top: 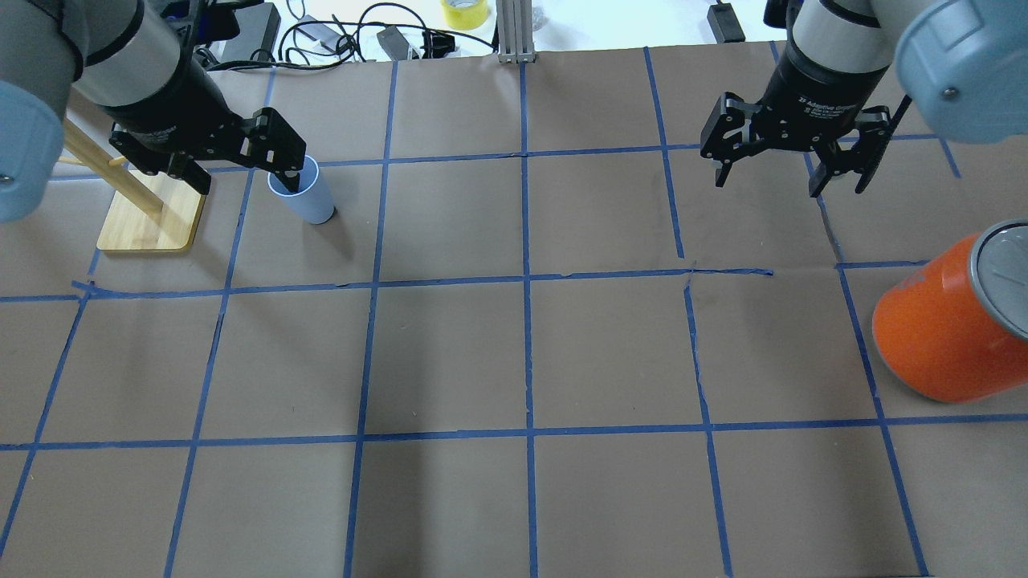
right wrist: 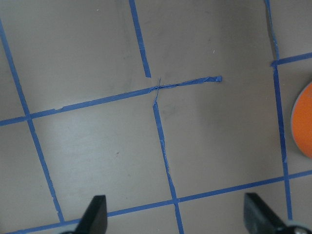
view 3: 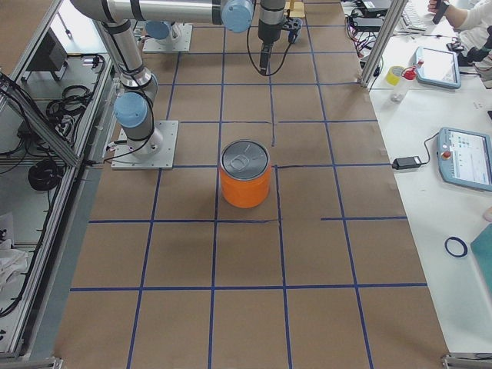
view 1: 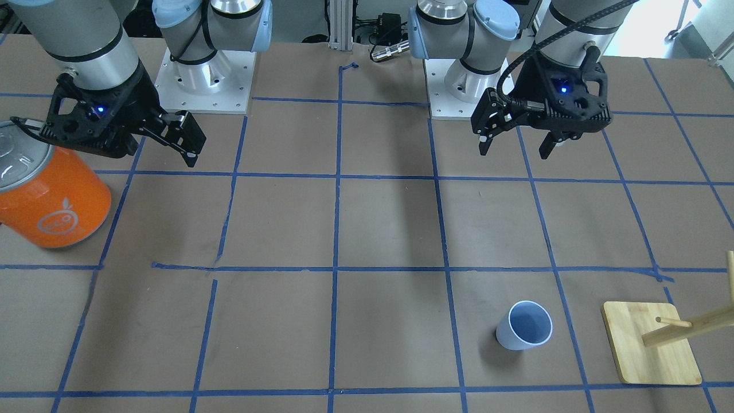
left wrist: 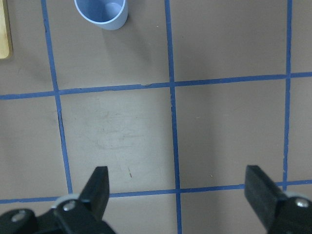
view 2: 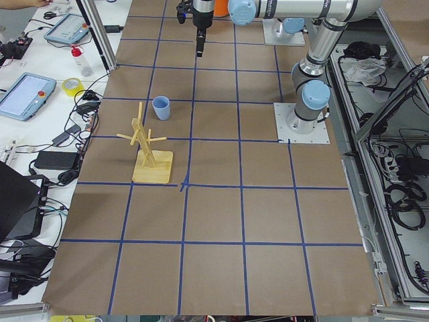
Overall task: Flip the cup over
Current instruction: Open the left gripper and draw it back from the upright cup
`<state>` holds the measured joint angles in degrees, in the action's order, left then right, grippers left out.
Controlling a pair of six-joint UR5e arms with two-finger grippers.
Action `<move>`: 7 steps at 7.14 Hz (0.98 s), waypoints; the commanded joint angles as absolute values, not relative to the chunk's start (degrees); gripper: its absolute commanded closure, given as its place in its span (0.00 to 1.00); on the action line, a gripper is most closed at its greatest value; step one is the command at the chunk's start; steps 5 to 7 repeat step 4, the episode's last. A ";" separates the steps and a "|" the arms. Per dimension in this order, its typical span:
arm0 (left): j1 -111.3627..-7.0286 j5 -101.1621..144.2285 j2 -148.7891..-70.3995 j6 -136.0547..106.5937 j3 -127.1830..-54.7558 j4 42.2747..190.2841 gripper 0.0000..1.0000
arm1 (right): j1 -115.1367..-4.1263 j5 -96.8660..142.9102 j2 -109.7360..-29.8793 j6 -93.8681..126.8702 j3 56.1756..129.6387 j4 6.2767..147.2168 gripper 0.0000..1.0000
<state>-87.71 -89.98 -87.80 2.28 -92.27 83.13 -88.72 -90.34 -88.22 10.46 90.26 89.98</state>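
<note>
The cup is a small pale blue tumbler standing mouth up on the brown table, next to the wooden rack. It also shows in the overhead view, the exterior left view and at the top edge of the left wrist view. My left gripper is open and empty, held high above the table on the robot's side of the cup. It also shows in the overhead view and its own wrist view. My right gripper is open and empty, far from the cup and near the orange can.
A large orange can with a silver top stands on the robot's right side of the table; it also shows in the overhead view. A wooden peg rack on a square base stands beside the cup. Blue tape lines grid the table.
</note>
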 commanded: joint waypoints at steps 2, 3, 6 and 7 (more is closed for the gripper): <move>-89.12 -90.53 -89.56 0.35 -90.70 81.57 0.00 | -88.77 -91.05 -88.85 10.72 89.31 89.91 0.00; -89.12 -90.53 -89.39 0.61 -90.62 81.48 0.00 | -88.77 -90.79 -91.21 10.20 88.95 92.87 0.00; -89.12 -90.53 -89.38 0.62 -90.62 81.47 0.00 | -88.77 -90.27 -93.58 9.93 89.21 91.77 0.00; -89.12 -90.53 -89.38 0.62 -90.62 81.47 0.00 | -88.77 -90.27 -93.58 9.93 89.21 91.77 0.00</move>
